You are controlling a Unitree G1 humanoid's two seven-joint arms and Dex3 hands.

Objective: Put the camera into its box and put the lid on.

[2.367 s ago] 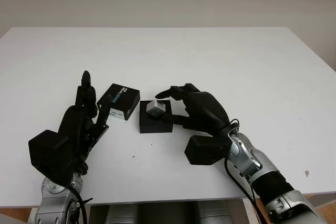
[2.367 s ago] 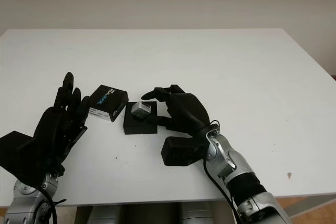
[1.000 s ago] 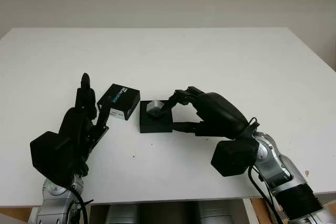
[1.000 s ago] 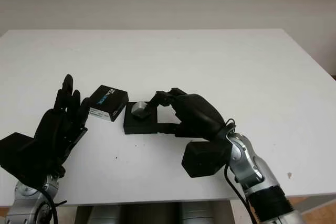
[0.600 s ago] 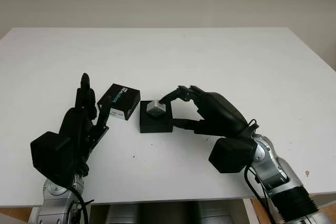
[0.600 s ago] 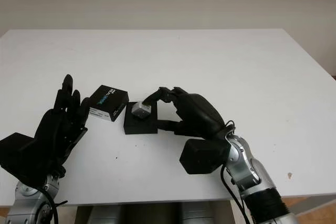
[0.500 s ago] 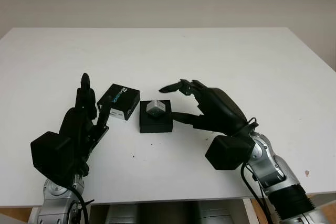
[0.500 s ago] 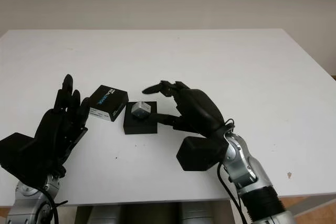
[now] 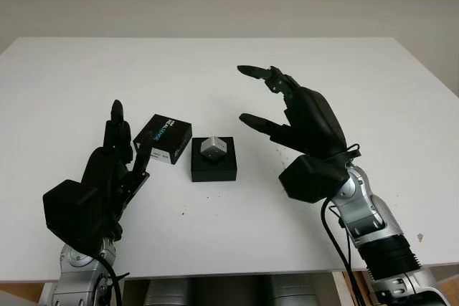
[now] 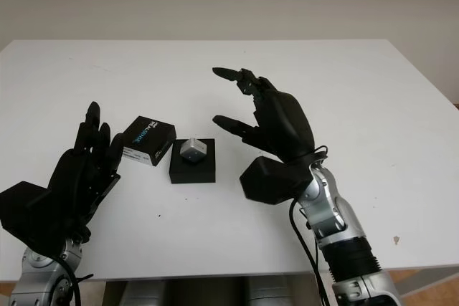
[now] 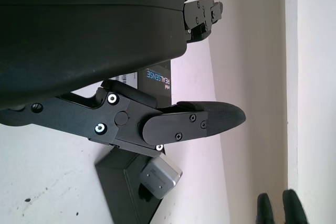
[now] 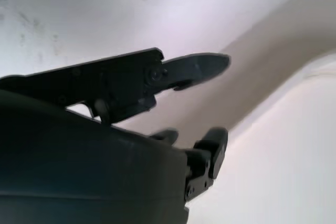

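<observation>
A small silver cube camera [image 9: 213, 147] sits in the black box base [image 9: 213, 168] near the middle of the white table; it also appears in the left wrist view as the camera [image 11: 162, 177] on the box base [image 11: 123, 187]. The black lid [image 9: 163, 138] with white and blue lettering lies just left of the base. My right hand [image 9: 276, 109] is open and raised above the table, to the right of the box. My left hand [image 9: 118, 145] is open, at the front left beside the lid.
The white table [image 9: 344, 84] reaches back to a pale wall. A small dark speck [image 9: 419, 235] marks the table near its front right edge.
My right hand let go of the camera, leaving it in the box base, then lifted up and back to the right. The left hand has not moved.
</observation>
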